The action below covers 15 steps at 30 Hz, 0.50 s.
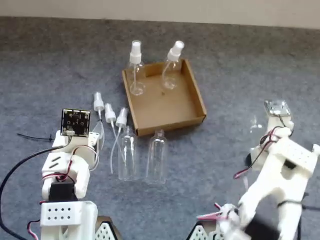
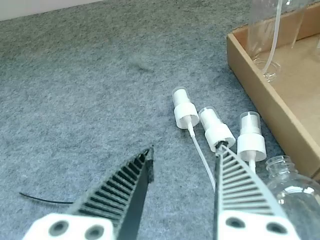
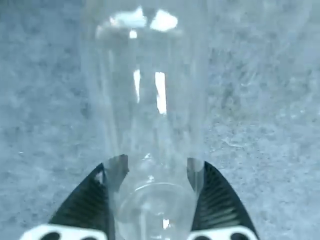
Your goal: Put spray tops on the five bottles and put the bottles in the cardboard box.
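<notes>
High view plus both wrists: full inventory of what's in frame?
cardboard box: 1, brown, mid-table.
capped bottles: 2, clear with white spray tops, upright in the box's far side.
open bottles: 2, clear, no tops, on the table just in front of the box.
held bottle: 1, clear, between the right gripper's fingers.
loose spray tops: 3, white, in a row left of the box.
thin black strand: 1, on the table beside the left arm.
table: 1, grey felt-like cover.
left gripper: 1, open, by the loose spray tops.
right gripper: 1, shut on the held bottle.
</notes>
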Each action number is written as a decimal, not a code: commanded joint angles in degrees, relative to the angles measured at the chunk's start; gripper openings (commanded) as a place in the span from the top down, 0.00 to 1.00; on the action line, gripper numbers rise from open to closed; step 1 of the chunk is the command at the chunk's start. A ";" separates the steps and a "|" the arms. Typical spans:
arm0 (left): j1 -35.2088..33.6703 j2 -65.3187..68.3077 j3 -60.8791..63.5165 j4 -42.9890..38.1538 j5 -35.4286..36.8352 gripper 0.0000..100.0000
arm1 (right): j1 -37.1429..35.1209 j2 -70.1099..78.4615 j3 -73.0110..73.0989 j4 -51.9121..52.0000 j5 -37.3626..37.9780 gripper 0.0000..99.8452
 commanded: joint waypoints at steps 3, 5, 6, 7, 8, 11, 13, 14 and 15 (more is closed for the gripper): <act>-0.84 -0.66 -0.13 -1.41 -0.18 0.81 | 3.56 15.87 -9.54 -6.29 0.62 0.99; -0.84 -0.66 -0.13 -1.41 -0.18 0.81 | 4.35 19.65 -12.18 -6.11 0.62 0.96; -0.84 -0.66 -0.04 -1.41 -0.18 0.81 | 4.62 20.70 -13.14 -6.11 0.62 0.94; -0.84 -0.66 -0.04 -1.41 -0.18 0.81 | 4.62 21.14 -13.93 -6.11 0.62 0.92; -0.84 -0.66 -0.04 -1.41 -0.18 0.81 | 4.62 21.23 -14.29 -6.11 0.62 0.89; -0.84 -0.66 -0.04 -1.41 -0.18 0.81 | 4.26 20.79 -14.11 -6.11 0.62 0.84; -0.84 -0.66 -0.04 -1.32 -0.18 0.81 | 4.09 20.00 -13.85 -6.02 0.44 0.80; -0.84 -0.66 -0.04 -1.32 -0.18 0.81 | 4.09 19.56 -13.85 -5.85 0.26 0.78; -0.84 -0.66 -0.04 -1.32 -0.18 0.81 | 4.09 19.21 -13.85 -4.88 0.26 0.76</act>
